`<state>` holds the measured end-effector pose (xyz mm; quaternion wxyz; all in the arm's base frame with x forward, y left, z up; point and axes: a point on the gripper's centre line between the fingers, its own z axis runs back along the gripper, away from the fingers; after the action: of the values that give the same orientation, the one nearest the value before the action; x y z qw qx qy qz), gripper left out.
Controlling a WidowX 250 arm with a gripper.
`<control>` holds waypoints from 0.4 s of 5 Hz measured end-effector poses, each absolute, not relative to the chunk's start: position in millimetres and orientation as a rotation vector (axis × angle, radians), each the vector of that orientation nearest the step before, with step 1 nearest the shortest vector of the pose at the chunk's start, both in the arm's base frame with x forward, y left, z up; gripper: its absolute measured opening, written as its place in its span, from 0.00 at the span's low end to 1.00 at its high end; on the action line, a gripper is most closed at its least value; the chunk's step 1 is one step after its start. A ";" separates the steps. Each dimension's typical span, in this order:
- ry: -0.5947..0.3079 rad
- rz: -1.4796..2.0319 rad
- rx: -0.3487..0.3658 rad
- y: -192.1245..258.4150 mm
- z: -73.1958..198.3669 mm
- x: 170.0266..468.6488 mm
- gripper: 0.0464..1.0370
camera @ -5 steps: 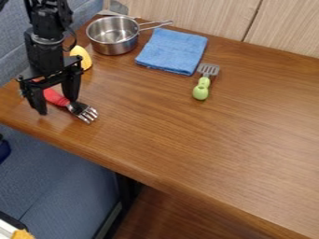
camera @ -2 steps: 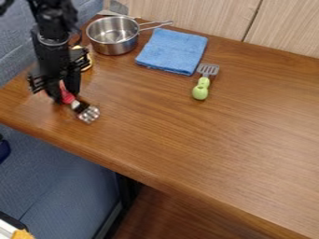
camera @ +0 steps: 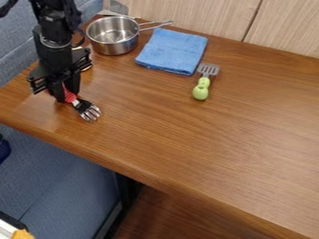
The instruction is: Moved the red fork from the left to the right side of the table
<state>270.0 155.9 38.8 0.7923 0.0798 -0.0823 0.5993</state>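
- At the left edge, a dark blue object (camera: 3,148), cut off; nearer, a white item (camera: 7,229) with an orange piece (camera: 24,234) at its right.
- Blue-grey upholstery (camera: 56,186) lies along the left and near-left sides of the table (camera: 211,149).
- The gripper (camera: 67,96) hangs down over the table's left part, its fingers drawn in narrow on the handle of the red fork.
- The red fork (camera: 79,104) is at the table's left, its metal head pointing right and toward the near side; whether the tines touch the table I cannot tell.
- A yellow object (camera: 85,68), mostly hidden, lies just behind the arm.
- A metal pot (camera: 112,44) stands upright at the far left, handle pointing right.
- A blue cloth (camera: 172,50) lies flat just right of the pot, near the far edge.
- A spatula (camera: 200,91) with a green handle lies right of the cloth, grey head toward the far side.
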 end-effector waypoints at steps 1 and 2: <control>-0.164 1.264 0.157 153.5 40.5 265.8 0.27; -0.151 1.220 0.156 150.4 48.7 261.1 0.27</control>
<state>261.1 150.4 48.7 0.8141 0.0730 -0.0706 0.5718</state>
